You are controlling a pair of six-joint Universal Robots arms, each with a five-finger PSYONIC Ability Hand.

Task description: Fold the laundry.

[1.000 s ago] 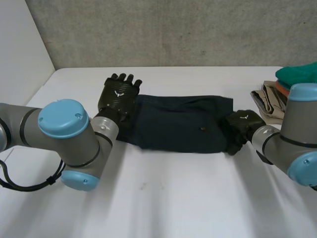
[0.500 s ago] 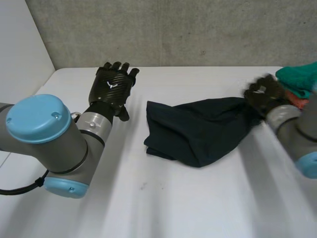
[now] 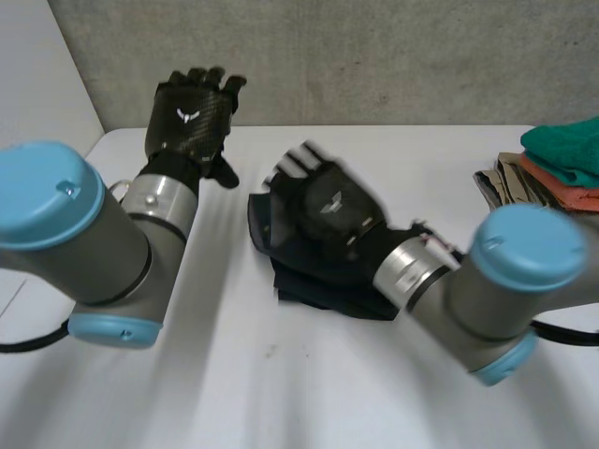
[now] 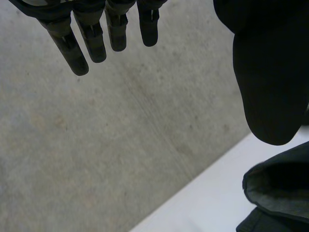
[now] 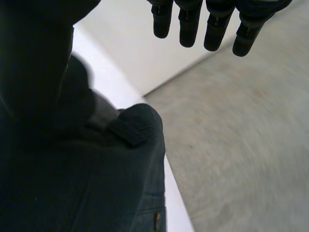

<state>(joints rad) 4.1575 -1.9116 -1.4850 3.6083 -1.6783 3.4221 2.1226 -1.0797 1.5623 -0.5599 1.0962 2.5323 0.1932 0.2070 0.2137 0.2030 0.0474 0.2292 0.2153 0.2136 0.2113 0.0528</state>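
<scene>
While the left hand (image 3: 190, 117) hangs raised over the far left of the surface (image 3: 281, 393), fingers straight and holding nothing, the right hand (image 3: 328, 208) is palm-down over the dark garment (image 3: 318, 292), fingers (image 5: 212, 26) stretched straight past its edge. The garment lies bunched mid-surface. Folded clothes (image 3: 552, 168) sit stacked at the right edge.

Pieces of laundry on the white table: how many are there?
4. A dark navy garment lies on the white table under the right hand; a green cloth, an orange cloth and a beige cloth are stacked at its right edge. The stack may hide more.
</scene>
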